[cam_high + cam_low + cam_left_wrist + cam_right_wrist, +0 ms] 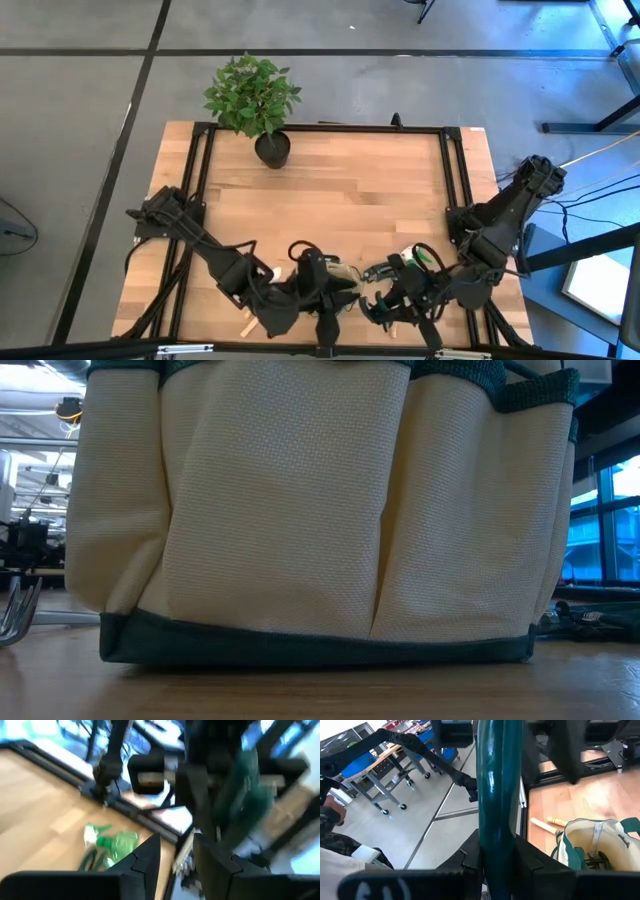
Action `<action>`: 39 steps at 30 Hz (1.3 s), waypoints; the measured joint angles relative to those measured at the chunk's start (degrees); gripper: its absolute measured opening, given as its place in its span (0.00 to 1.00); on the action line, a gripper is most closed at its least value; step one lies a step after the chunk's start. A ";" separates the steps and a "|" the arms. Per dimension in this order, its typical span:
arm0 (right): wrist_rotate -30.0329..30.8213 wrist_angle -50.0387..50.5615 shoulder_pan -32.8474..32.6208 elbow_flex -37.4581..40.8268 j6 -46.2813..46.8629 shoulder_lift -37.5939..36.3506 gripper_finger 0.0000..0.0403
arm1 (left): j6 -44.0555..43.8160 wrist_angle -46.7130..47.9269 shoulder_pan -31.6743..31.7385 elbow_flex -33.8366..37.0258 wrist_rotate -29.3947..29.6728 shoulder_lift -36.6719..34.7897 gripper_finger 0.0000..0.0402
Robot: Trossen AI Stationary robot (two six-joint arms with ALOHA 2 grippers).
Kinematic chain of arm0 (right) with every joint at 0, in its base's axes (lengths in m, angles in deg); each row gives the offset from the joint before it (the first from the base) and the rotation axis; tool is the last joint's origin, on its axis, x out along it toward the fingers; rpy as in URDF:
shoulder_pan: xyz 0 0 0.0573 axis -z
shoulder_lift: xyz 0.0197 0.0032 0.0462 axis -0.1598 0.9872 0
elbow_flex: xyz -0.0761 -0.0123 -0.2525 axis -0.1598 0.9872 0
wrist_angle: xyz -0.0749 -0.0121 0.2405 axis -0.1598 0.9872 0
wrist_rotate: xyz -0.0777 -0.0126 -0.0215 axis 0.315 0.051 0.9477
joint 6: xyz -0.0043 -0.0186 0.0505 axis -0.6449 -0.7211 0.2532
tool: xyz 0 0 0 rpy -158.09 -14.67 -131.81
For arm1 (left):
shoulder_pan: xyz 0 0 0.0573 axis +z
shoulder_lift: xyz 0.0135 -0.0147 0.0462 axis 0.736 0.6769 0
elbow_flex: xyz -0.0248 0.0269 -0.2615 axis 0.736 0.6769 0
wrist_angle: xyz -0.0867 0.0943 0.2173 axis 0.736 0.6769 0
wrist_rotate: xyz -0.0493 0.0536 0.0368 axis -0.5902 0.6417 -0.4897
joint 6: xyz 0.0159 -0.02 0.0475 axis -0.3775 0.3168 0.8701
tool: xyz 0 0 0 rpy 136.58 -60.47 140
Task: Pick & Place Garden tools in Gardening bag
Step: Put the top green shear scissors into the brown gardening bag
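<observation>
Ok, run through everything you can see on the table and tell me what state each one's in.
gardening bag, upright, mouth open.
teal-handled tool, clamped in the right gripper.
spray bottle, lying on the table, outside the bag.
wooden-handled tool, lying on the table beside the bag.
left gripper, poised near the bag.
potted plant, upright at the far edge.

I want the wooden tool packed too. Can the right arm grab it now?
Probably not yet: the right gripper is shut on a green handle. The wooden tool lies free beside the bag.
</observation>
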State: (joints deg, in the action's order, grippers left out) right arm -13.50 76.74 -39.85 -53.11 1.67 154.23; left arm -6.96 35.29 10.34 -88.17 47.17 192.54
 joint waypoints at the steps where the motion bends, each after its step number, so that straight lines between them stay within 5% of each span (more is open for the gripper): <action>1: 0.76 0.06 -0.49 0.00 0.29 -0.06 0.14 | -0.30 0.96 -0.46 0.00 -1.11 0.00 0.29; 16: -1.97 1.51 1.61 0.00 1.04 -0.33 0.14 | 6.46 -4.94 -0.04 0.00 -3.02 -0.13 0.42; 39: -1.19 2.25 6.32 0.00 0.17 -0.33 0.14 | 9.21 -7.97 5.00 0.00 -7.20 0.02 0.43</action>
State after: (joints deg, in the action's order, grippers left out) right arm -14.69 78.99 -33.53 -53.11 1.84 153.90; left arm 2.25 27.32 15.34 -88.17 39.97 192.56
